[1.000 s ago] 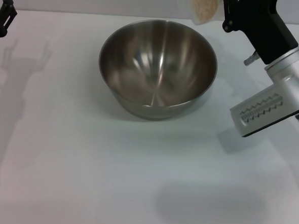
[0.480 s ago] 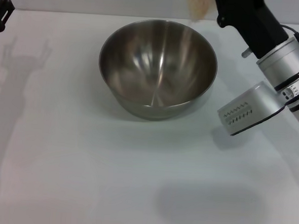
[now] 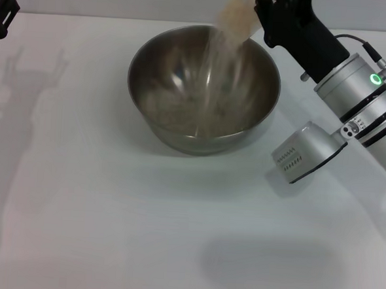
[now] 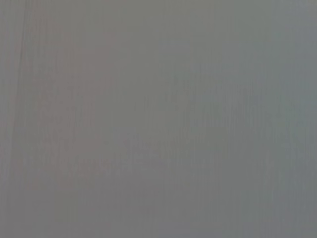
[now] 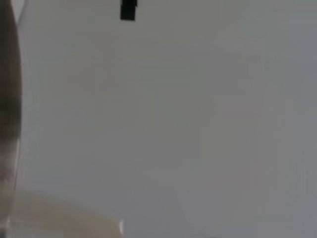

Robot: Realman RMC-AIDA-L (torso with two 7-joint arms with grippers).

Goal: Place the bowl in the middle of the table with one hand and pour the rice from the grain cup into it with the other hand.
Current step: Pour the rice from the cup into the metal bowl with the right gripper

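Observation:
The steel bowl (image 3: 203, 86) stands on the white table (image 3: 110, 211), at its middle toward the back. My right gripper (image 3: 259, 10) is shut on the grain cup (image 3: 237, 15) and holds it tipped above the bowl's far rim. Rice (image 3: 218, 61) falls from the cup in a pale stream, and a thin layer of grains (image 3: 181, 117) lies on the bowl's floor. My left gripper (image 3: 4, 12) hangs open at the table's far left edge, well away from the bowl and holding nothing. The left wrist view is all plain grey surface.
The right arm's silver forearm (image 3: 338, 120) reaches over the table to the right of the bowl. Bare tabletop lies in front of the bowl and to its left. The left gripper's shadow (image 3: 34, 69) falls on the table at far left.
The right gripper has moved left over the bowl's rim and tipped the cup. Rice now streams into the bowl, which held none a second ago. The left gripper has hardly moved.

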